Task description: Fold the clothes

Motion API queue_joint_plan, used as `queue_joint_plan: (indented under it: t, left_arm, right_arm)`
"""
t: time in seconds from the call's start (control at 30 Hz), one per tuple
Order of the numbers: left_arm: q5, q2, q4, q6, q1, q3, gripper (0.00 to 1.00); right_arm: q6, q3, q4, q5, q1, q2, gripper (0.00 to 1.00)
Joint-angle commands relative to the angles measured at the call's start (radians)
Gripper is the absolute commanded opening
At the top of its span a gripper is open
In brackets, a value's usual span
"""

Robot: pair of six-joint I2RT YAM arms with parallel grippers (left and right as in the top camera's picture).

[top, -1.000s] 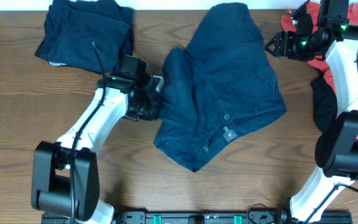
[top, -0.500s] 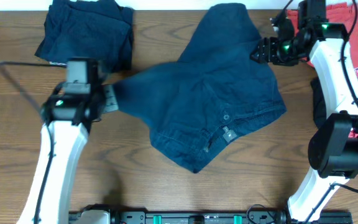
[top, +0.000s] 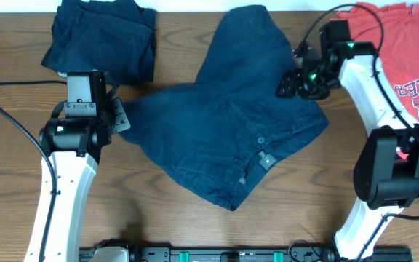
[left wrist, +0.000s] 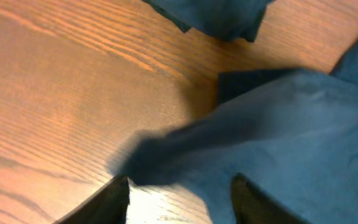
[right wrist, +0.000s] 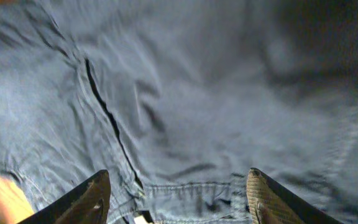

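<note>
My left claw (left wrist: 178, 190) has just pulled one leg of the navy shorts (top: 224, 138) flat and let go, jaws apart with the hem at their tips, while my right claw (right wrist: 178, 186) hovers wide over the fabric below, but the shorts look askew and not yet ready for folding.

Coral-red T-shirt (top: 407, 52) partly beyond the overhead view's right edge.

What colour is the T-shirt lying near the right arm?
Coral red; the T-shirt shows best in the overhead view.
</note>
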Motion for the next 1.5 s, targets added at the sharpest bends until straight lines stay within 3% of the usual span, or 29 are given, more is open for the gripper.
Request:
queue_joint_plan:
  t: [0.0,0.3,0.43,0.57,0.77,0.87,1.0,1.07,1.17,1.3,1.4,1.47]
  left_arm:
    - [-0.057,0.008,-0.002,-0.003,0.005,0.017,0.65]
    - [-0.063,0.008,0.009,-0.003,0.005,0.017,0.76]
    - [-0.062,0.008,0.021,-0.003,0.004,0.017,0.80]
    - [-0.062,0.008,0.027,-0.003,0.004,0.017,0.81]
    - [-0.062,0.008,0.027,-0.003,0.004,0.017,0.81]
    - [-0.062,0.008,0.027,-0.003,0.004,0.017,0.82]
    - [-0.057,0.008,0.027,-0.003,0.004,0.017,0.83]
    - [-0.047,0.011,0.029,-0.003,0.004,0.017,0.90]
    - [-0.046,0.017,0.031,-0.003,0.004,0.017,0.91]
    - [0.012,0.033,0.031,-0.003,0.003,0.017,0.96]
    - [0.088,0.066,0.034,0.005,0.001,0.017,0.98]
    - [0.166,0.104,0.035,0.074,-0.004,0.017,0.98]
  right_arm:
    - [0.019,-0.050,0.003,0.010,0.032,0.004,0.64]
    - [0.118,-0.226,0.138,0.025,0.040,0.004,0.63]
    - [0.168,-0.292,0.206,0.137,0.028,0.004,0.64]
    - [0.219,-0.314,0.264,0.288,-0.007,0.004,0.68]
    - [0.215,-0.342,0.424,0.302,-0.093,0.016,0.70]
    - [0.174,-0.344,0.487,0.336,-0.138,0.041,0.72]
    - [0.017,-0.344,0.615,0.347,-0.190,0.072,0.80]
    - [-0.095,-0.344,0.713,0.346,-0.209,0.078,0.86]
    - [-0.189,-0.323,0.805,0.354,-0.223,0.077,0.88]
    - [-0.206,-0.185,0.753,0.351,-0.226,0.077,0.88]
    - [-0.206,-0.011,0.603,0.246,-0.213,0.077,0.91]
    - [-0.206,0.100,0.492,0.161,-0.200,0.077,0.93]
